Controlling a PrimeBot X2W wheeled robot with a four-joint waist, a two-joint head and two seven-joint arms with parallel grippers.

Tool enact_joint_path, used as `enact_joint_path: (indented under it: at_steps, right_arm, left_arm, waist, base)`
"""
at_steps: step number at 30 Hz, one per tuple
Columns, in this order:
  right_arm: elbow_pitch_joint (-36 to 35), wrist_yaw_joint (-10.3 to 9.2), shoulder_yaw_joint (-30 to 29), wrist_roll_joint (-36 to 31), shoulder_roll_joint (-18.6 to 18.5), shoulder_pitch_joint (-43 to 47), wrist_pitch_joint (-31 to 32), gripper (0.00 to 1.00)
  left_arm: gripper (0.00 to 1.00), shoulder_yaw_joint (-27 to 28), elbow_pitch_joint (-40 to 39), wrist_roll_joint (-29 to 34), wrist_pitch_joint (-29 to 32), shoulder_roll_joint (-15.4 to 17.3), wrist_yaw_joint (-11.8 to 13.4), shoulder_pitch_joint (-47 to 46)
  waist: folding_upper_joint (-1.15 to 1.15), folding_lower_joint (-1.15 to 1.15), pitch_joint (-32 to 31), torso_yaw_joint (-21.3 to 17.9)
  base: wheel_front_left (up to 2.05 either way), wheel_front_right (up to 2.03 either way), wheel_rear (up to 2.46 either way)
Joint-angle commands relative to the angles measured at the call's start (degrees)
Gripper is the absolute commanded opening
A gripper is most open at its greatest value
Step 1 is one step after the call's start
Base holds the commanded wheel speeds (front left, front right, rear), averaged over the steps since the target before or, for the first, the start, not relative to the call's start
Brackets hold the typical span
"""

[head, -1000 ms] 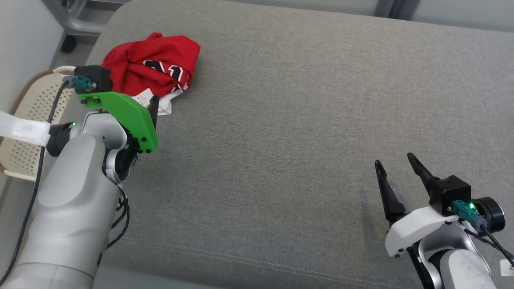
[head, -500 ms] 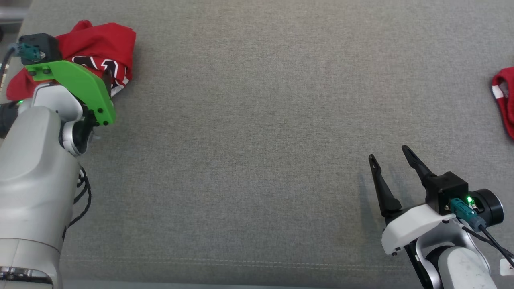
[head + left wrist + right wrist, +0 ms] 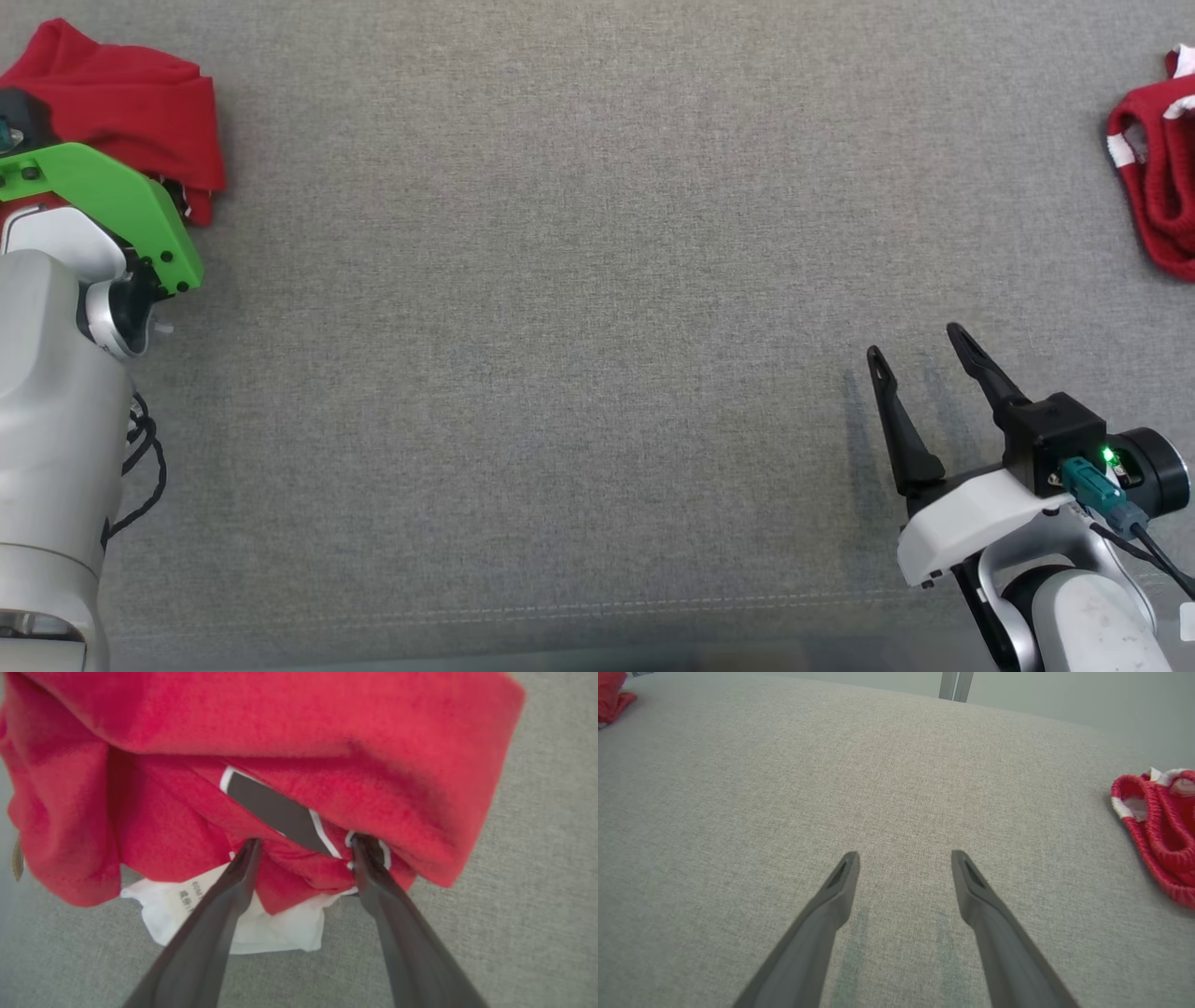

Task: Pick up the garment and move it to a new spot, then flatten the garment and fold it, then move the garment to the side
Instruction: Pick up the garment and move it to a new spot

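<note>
Reaching into the crumpled red garment with the left end effector spread wide.
The left fingers are standing well apart, their tips pressing into the garment's lower folds beside a black-and-white print and above a white label; nothing is being clamped. The garment is lying at the far left of the grey fabric surface. The right end effector is hovering at the near right, also spread wide and empty, well apart from the garment. A red knit item with white trim is lying at the far right. In the right wrist view, a pale wall and a grey post are showing beyond the surface.
</note>
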Motion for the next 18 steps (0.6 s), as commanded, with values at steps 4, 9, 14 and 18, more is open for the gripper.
enact_joint_path:
  at_steps: [4,9,14,18]
  right_arm:
    - [-0.19,-0.09,0.45,-0.23,0.01,-0.2,0.06,1.0]
    - [0.02,-0.09,0.54,-0.34,0.07,-1.0,0.03,1.0]
    - [1.28,-0.09,0.62,-0.1,0.32,-1.31,-0.58,1.0]
    - [2.68,-0.09,1.01,0.46,0.67,-1.7,-1.33,1.0]
  left_arm:
    - [0.29,0.07,1.62,-0.55,-0.57,-0.41,0.31,0.45]
    - [0.0,0.04,2.0,-0.66,-2.69,-0.72,-0.29,0.12]
    - [0.0,-1.07,1.39,0.82,-6.27,-0.02,-1.0,-1.47]
    - [0.0,-2.47,0.72,1.91,-8.04,-0.37,-2.2,-2.39]
  waist:
    - [0.0,0.0,0.38,-0.5]
    - [0.0,0.0,0.13,-0.2]
    - [0.0,0.0,-1.46,0.27]
    - [0.0,0.0,-3.41,0.27]
  base:
    - [0.0,0.0,0.0]
    - [0.0,0.0,0.0]
    - [0.0,0.0,0.0]
    - [0.0,0.0,0.0]
